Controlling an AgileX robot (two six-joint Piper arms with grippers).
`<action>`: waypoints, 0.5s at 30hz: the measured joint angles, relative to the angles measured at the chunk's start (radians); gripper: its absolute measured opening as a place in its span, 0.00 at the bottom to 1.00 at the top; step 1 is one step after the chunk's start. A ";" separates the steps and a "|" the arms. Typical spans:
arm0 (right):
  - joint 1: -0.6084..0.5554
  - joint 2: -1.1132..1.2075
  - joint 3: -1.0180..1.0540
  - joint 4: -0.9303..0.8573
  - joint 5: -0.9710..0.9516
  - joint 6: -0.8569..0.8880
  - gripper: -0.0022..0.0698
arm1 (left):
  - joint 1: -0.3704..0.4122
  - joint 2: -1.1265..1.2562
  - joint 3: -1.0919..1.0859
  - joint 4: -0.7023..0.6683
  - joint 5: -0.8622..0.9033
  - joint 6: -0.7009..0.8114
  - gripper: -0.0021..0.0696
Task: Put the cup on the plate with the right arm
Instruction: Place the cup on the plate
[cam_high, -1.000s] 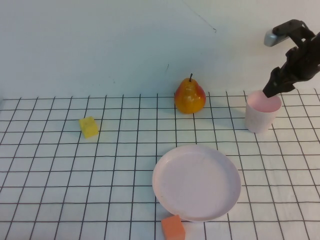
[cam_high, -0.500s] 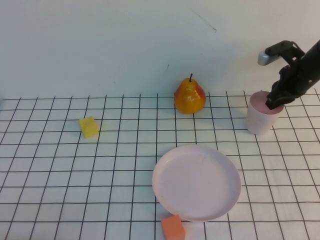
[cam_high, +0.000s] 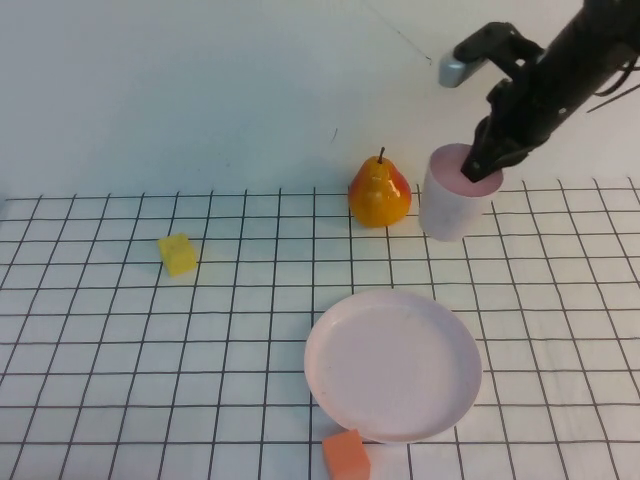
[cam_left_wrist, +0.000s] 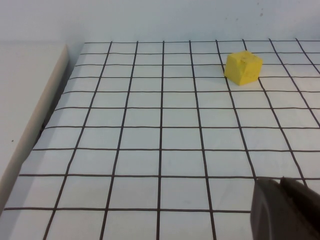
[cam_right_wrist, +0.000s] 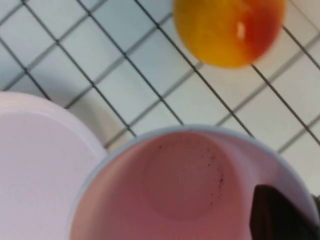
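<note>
While the left pincer (cam_left_wrist: 285, 210) sits parked low over the desk (cam_high: 100, 350), how its fingers stand I cannot tell. The cup (cam_high: 452, 195) has moved beside the pear (cam_high: 380, 192), clamped at its rim by the right pincer (cam_high: 482, 165), lifted toward the plate (cam_high: 392, 365).

A robot test bench in a lab: a white tabletop (cam_high: 100, 330) ruled with a black grid, a bare pale wall (cam_high: 200, 80) behind, and toy props laid out, with a black robot arm (cam_high: 560, 70) at far right.
</note>
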 joint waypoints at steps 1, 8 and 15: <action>0.030 -0.014 0.000 -0.016 0.000 0.013 0.07 | 0.000 0.000 0.000 0.000 0.000 0.000 0.03; 0.201 -0.075 0.148 -0.084 0.007 0.043 0.07 | 0.000 0.000 0.000 0.000 0.000 0.000 0.03; 0.251 -0.122 0.395 -0.097 -0.048 0.043 0.07 | 0.000 0.000 0.000 0.000 0.000 0.000 0.03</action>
